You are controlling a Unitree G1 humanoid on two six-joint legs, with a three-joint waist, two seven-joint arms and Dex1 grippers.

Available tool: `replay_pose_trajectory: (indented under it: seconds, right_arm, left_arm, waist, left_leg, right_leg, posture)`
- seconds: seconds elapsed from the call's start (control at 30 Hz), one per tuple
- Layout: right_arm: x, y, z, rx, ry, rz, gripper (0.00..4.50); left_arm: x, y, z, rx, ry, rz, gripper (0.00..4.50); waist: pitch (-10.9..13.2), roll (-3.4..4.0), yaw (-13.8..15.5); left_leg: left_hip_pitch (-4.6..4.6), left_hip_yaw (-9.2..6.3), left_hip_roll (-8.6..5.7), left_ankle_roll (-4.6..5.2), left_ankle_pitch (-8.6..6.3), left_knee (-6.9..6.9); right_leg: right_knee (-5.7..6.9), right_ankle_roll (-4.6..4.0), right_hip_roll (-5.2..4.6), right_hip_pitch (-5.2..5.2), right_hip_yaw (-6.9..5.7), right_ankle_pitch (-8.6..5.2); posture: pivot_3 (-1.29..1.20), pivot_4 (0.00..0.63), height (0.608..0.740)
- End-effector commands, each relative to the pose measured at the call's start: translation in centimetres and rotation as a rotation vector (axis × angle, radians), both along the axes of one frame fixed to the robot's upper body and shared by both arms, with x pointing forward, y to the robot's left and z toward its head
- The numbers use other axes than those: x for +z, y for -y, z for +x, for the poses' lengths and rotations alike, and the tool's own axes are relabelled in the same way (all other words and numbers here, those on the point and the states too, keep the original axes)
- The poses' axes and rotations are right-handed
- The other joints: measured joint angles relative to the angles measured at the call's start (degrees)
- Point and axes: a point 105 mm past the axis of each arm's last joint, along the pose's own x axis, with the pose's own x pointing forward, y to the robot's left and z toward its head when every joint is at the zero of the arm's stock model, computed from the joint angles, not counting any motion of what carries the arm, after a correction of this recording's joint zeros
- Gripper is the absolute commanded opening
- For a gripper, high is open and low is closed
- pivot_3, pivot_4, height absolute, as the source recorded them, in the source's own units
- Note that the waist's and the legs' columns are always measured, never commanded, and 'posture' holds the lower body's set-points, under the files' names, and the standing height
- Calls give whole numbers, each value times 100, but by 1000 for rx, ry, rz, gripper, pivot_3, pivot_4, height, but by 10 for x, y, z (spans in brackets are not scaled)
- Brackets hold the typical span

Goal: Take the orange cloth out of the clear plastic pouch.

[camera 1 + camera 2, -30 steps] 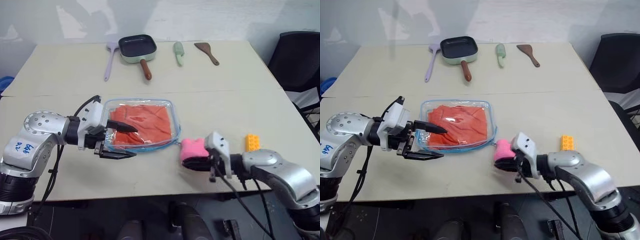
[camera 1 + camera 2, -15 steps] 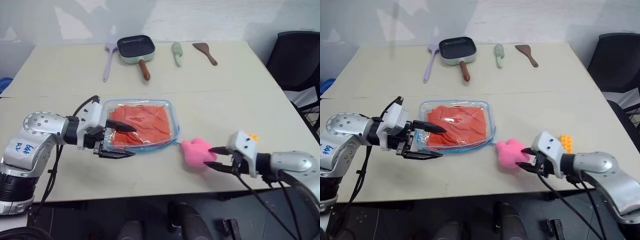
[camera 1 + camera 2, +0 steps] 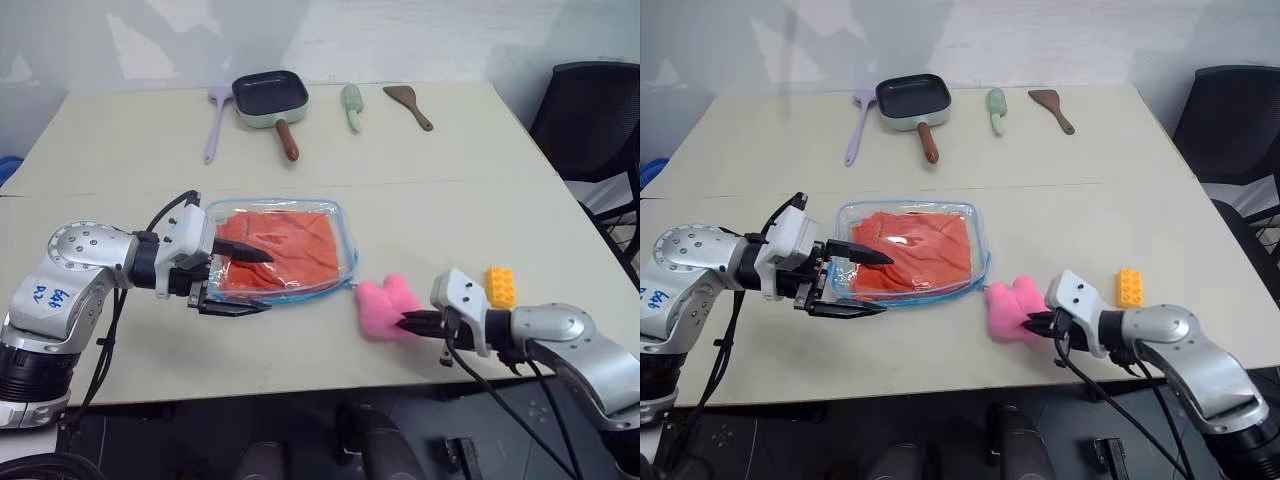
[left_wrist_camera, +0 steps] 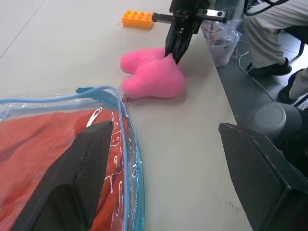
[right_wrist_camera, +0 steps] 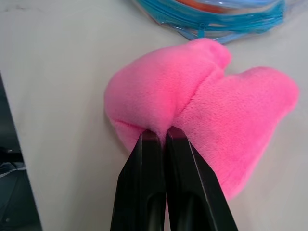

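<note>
pouch: clear plastic pouch (image 3: 285, 248) lies flat on the table (image 3: 440, 210), near the front edge, left of centre; light blue edging, rounded corners
cloth: orange cloth (image 3: 285, 245) inside the pouch, wrinkled and folded, covers most of its width; glare on the plastic hides the seams in the head views
hidden: pouch's left end sits behind the left gripper (image 3: 243, 280) in the head views; which end is open cannot be told
left fingers: spread wide, one black finger over the pouch's left part, the other lower, off the pouch's front edge; nothing between them; hovering above the plastic, not touching
right fingers: right gripper (image 5: 159, 137) pressed together, tips dug into a crease of the pink plush (image 3: 1013, 309); a pinch of fur seems caught, real hold uncertain
plush place: just beside the pouch's right front corner, near the table's front edge
left wrist extra: shows the pouch's blue corner (image 4: 103, 91) up close, cloth creases under the film, right gripper coming at the plush from the far side, a person's legs (image 4: 269, 38) past the table edge
right wrist extra: blue edging and a sliver of orange at the frame edge, pouch mostly cut off
other: yellow brick (image 3: 501, 285) just right of the right gripper; frying pan (image 3: 270, 98), lilac spatula (image 3: 214, 122), green utensil (image 3: 353, 104), brown spatula (image 3: 410, 104) along the far side, well apart from the pouch
chair: black chair (image 3: 590, 120) at right, cut by the frame
</note>
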Motion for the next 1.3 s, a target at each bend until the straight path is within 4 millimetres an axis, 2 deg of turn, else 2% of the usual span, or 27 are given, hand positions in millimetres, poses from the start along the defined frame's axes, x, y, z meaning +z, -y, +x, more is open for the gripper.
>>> replay_pose_trajectory:
  seconds: [0.03,0.1,0.3,0.43,0.5,0.53,0.63,0.73,0.87,1.0,1.2,1.3]
  right_arm:
    - [30,-22,-41,210,-153,176,35]
    - [29,-31,-40,212,-193,222,35]
    - [-14,-54,-13,132,-200,96,35]
    - [-19,-68,-4,115,-185,104,35]
    - [-18,-69,2,77,-174,111,495]
    - [-16,-68,2,71,-171,114,701]
    - [-7,-65,-5,101,-139,97,1698]
    - [12,-52,-14,120,-47,38,2667]
    - [37,-40,-25,134,13,24,2667]
    - [68,-29,-30,133,59,24,2667]
    - [76,-16,-16,90,96,-35,2667]
    - [75,-12,-2,73,113,-55,2667]
  left_arm:
    - [7,1,-2,-7,41,-10,3723]
    - [6,5,-1,-22,42,-16,3723]
    - [1,29,10,-59,59,-19,3723]
    - [-8,44,14,-92,60,-3,3723]
    - [-12,48,12,-124,59,16,3723]
    - [-16,49,10,-143,61,34,3723]
    - [-31,49,4,-204,92,111,3723]
    - [-35,54,-4,-265,63,106,3723]
    - [-42,58,-12,-319,49,117,3723]
    - [-61,65,-16,-362,90,165,3723]
    - [-65,78,-12,-368,157,135,3723]
    - [-72,77,-13,-394,164,167,3723]
  waist:
    - [0,0,6]
    - [-1,-2,-3]
    - [-6,-10,21]
    - [-9,-15,-1]
    - [-10,-16,-31]
    - [-10,-16,-36]
    - [-10,-16,-23]
    - [-9,-14,-3]
    - [-10,-16,27]
    - [-10,-16,19]
    - [-10,-16,18]
    - [-10,-16,11]
  left_leg:
    - [-2,0,1,0,0,-1]
    - [-2,-5,5,0,0,0]
    - [-2,-5,-6,0,0,3]
    - [-1,-5,-8,1,0,3]
    - [1,-3,-3,-3,2,3]
    - [2,-3,-2,-5,3,3]
    - [5,-5,0,-12,6,3]
    - [4,-7,3,-12,6,3]
    - [0,-13,2,-6,3,4]
    - [0,-15,1,-6,3,2]
    - [-1,-16,1,1,-1,1]
    - [-1,-15,2,5,-3,1]
  right_leg:
    - [1,0,-1,-3,0,0]
    - [0,0,0,0,-3,0]
    - [4,0,-4,2,-2,0]
    - [4,0,-3,4,-4,1]
    - [12,-2,0,2,-2,1]
    - [18,-4,2,0,1,0]
    - [20,-10,2,-4,3,-4]
    - [20,-10,-4,-5,3,-4]
    - [14,-7,-8,-3,-1,-2]
    - [10,-7,-2,0,-1,-2]
    - [6,-7,-1,0,-1,-2]
    - [3,-5,-4,1,0,-1]
  posture:
    - [0,150,740]
    - [0,150,740]
    - [0,150,740]
    - [0,150,740]
    - [0,150,740]
    - [0,150,740]
    - [0,150,740]
    - [0,150,740]
    - [0,150,740]
    - [0,150,740]
    - [0,150,740]
    - [0,150,740]
